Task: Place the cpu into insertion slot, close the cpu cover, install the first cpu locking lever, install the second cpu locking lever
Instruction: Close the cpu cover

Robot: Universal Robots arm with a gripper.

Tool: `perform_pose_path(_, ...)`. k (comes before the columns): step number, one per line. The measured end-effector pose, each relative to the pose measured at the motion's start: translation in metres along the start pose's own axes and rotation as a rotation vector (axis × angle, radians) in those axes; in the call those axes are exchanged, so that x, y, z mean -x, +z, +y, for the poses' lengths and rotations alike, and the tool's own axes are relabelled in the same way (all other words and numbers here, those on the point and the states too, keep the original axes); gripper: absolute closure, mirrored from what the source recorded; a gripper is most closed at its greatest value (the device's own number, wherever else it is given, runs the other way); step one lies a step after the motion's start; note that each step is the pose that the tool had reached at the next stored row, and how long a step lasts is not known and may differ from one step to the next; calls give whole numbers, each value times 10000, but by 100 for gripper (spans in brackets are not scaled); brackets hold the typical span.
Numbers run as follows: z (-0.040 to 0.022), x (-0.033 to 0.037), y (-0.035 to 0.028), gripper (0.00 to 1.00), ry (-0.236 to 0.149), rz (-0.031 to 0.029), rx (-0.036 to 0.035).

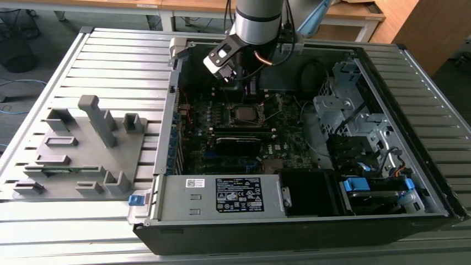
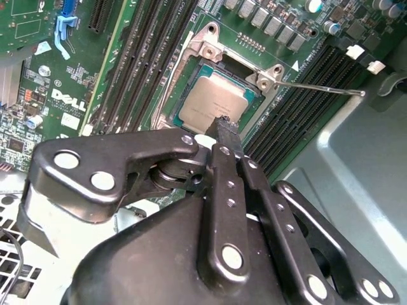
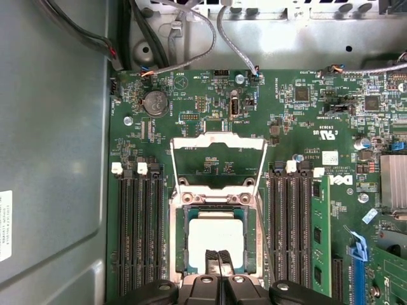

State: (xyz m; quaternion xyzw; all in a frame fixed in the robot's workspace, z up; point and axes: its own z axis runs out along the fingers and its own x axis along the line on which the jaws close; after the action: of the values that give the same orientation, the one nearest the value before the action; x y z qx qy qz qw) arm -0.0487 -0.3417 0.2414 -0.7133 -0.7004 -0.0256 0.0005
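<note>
The cpu [image 3: 216, 234], a square chip with a pale metal top, lies flat inside the insertion slot [image 3: 177, 241], also seen in the second wrist view as cpu [image 2: 213, 103]. The cpu cover [image 3: 219, 141] is swung open beyond the slot, with green board showing through its window. Thin wire locking levers [image 3: 263, 166] run beside the cover, and one lever [image 2: 318, 85] sticks out over the memory slots. My gripper [image 3: 218, 257] hovers at the cpu's near edge, fingers shut together with nothing between them; in the exterior view the gripper [image 1: 239, 83] hangs just above the socket [image 1: 244, 114].
I am inside an open computer case [image 1: 294, 215] on a slatted table. Long black memory slots [image 3: 138, 229] flank the socket on both sides, one holding a green module [image 3: 320, 235]. Loose cables [image 3: 172, 44] hang near the case wall. A grey parts fixture [image 1: 81, 149] stands at the exterior view's left.
</note>
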Motion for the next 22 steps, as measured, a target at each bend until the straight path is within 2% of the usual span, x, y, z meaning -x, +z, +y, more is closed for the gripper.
perform_pose_path(18,1,-1,-34,89,0,2,1)
perform_pose_path(22,2,-2,-64,89,0,0,1)
